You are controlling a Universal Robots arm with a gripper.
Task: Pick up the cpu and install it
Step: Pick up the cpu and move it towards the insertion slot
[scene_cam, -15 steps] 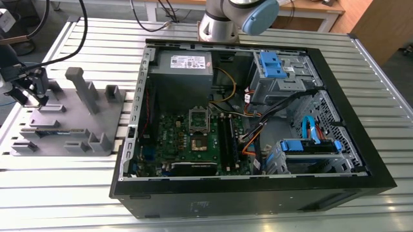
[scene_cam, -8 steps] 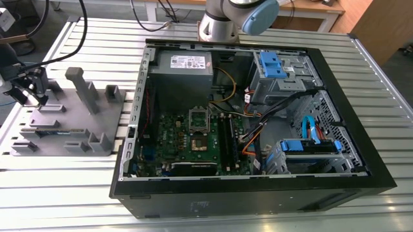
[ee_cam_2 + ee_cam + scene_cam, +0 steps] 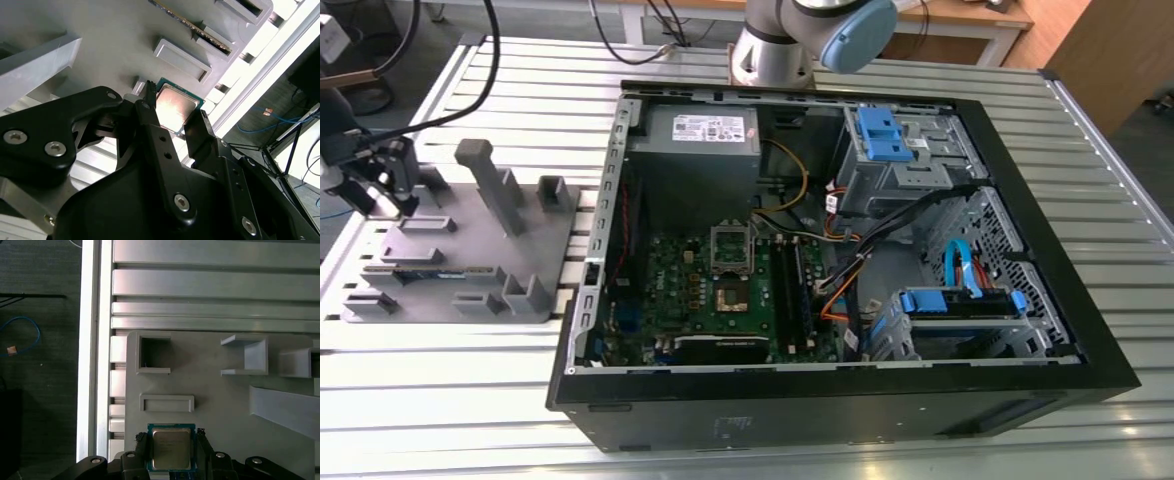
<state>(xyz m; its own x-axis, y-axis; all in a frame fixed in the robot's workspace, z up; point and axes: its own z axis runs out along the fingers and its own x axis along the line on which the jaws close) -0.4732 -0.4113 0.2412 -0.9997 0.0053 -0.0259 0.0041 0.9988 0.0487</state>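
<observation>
Black pincer at flat square silvery cpu, matte grey holder.

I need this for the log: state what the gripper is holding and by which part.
The gripper appears to hold the cpu by two opposite side edges, in the air above the grey holder's edge.

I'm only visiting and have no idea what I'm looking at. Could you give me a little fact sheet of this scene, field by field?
setting: slatted metal table carrying an open computer case and a grey plastic holder
holder position: at the exterior view's left of the case
cpu: held in the air off the holder, silvery top up
gripper: above the holder's edge, holding the cpu
green board: inside the case
memory stick: in a holder slot
task state: cpu not yet in the case
</observation>
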